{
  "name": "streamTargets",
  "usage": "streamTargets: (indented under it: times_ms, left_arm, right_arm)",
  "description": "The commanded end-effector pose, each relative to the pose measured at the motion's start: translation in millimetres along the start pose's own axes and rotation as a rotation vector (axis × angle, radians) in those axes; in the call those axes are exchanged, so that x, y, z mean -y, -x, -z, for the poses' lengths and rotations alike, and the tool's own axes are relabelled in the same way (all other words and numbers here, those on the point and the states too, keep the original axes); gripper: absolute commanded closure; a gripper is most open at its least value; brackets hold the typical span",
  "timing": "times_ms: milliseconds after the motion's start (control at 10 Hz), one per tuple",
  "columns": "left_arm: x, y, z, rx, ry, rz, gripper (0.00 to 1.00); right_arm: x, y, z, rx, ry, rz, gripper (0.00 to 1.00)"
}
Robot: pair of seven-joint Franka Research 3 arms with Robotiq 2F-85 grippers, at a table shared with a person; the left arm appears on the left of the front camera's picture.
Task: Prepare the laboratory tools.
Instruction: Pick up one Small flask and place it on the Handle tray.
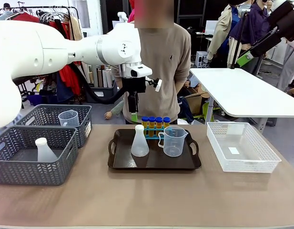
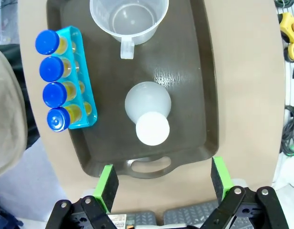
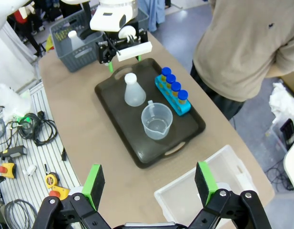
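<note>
In the left wrist view the measuring beaker (image 2: pixel 129 21) was cut off by the top edge, and the tray's (image 2: pixel 204 95) far end ran out of frame with it. In the front view the blue rack (image 1: pixel 150 134) was partly hidden behind the conical flask (image 1: pixel 139 141) and beaker.

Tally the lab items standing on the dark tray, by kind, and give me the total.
Yellow tubes with blue caps, standing in the rack: 4
Small blue four-hole plastic rack: 1
Translucent white conical flask: 1
Clear plastic measuring beaker with handle: 1
Total on the dark rectangular tray: 7
</note>
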State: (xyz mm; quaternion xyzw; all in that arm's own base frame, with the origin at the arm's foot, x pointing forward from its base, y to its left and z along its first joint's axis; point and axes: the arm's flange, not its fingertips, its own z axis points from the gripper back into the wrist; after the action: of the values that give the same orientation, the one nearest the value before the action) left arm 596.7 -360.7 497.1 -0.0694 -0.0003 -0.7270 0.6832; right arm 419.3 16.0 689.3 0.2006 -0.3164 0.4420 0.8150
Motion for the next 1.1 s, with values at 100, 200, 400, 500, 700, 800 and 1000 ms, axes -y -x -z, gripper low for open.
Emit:
streamTargets:
  times_ms: [100, 200, 400, 500, 700, 800, 1000]
  left_arm:
    - [0.0, 0.0, 0.0, 0.000, 0.000, 0.000, 0.00]
    - [0.0, 0.0, 0.0, 0.000, 0.000, 0.000, 0.00]
    - [0.0, 0.0, 0.0, 0.000, 0.000, 0.000, 0.00]
    - [0.0, 0.0, 0.0, 0.000, 0.000, 0.000, 0.00]
    - [0.9, -0.5, 1.6, 0.003, 0.010, 0.005, 0.00]
    - [10.4, 11.2, -12.7, 0.033, -0.047, 0.021, 0.00]
    - [37.9, 43.9, -50.6, 0.102, -0.128, -0.031, 0.00]
  right_arm:
    - [0.0, -0.8, -0.9, 0.008, -0.006, -0.004, 0.00]
    - [0.0, -0.8, -0.9, 0.008, -0.006, -0.004, 0.00]
    - [0.0, -0.8, -0.9, 0.008, -0.006, -0.004, 0.00]
    - [0.0, -0.8, -0.9, 0.008, -0.006, -0.004, 0.00]
    - [0.0, -0.8, -0.9, 0.008, -0.006, -0.004, 0.00]
    - [0.0, -0.8, -0.9, 0.008, -0.006, -0.004, 0.00]
    - [0.0, -0.8, -0.9, 0.008, -0.006, -0.004, 0.00]
